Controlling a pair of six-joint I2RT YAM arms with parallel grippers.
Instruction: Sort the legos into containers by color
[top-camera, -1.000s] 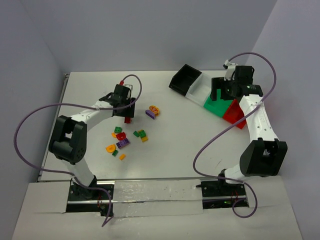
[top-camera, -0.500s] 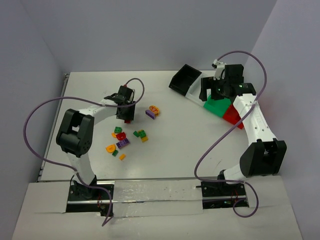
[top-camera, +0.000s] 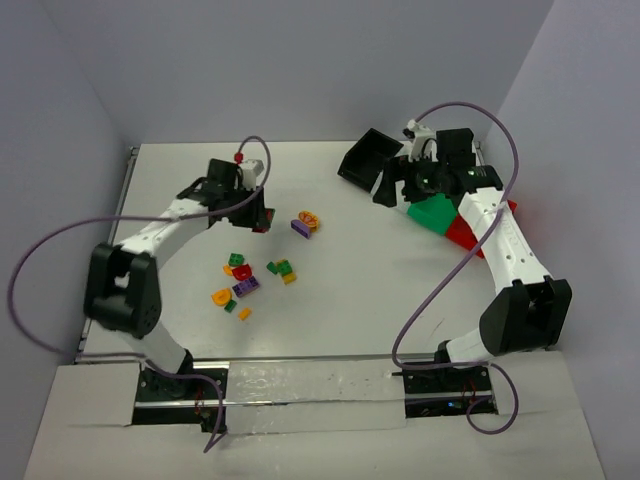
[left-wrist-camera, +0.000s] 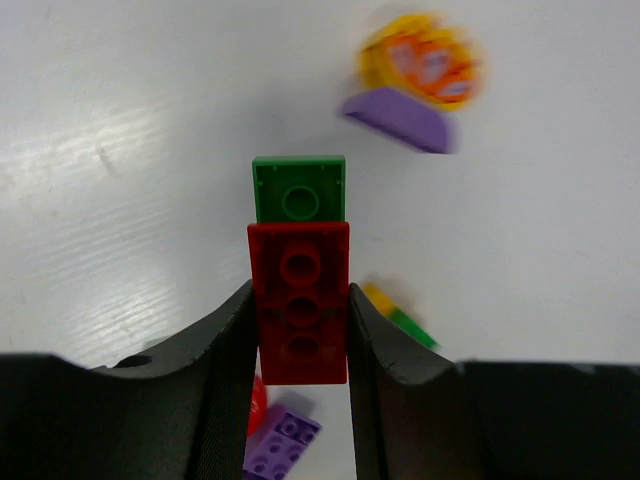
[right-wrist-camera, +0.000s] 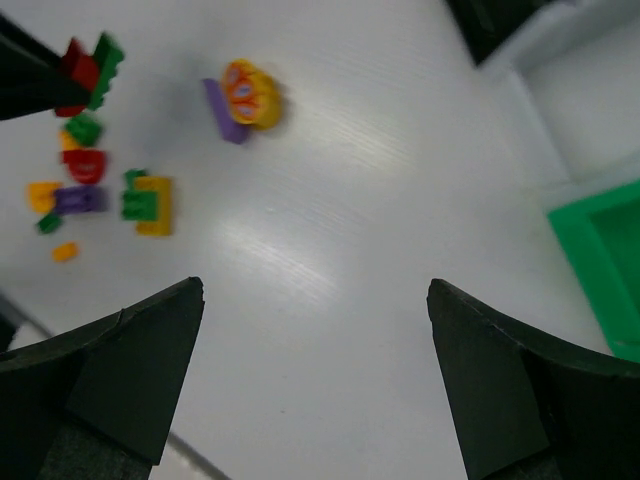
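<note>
Red brick (left-wrist-camera: 299, 310) (green-tipped) between left fingers (left-wrist-camera: 215, 385)

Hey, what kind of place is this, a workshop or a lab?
Probably a robotics lab test cell: a white tabletop boxed in by plain grey walls, two cabled robot arms bolted at its near edge, small coloured plastic bricks and a row of open plastic bins.

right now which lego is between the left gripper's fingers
The red three-stud brick with a green single-stud piece on its far end: the left gripper pinches its sides; the other legos lie loose on the table.
</note>
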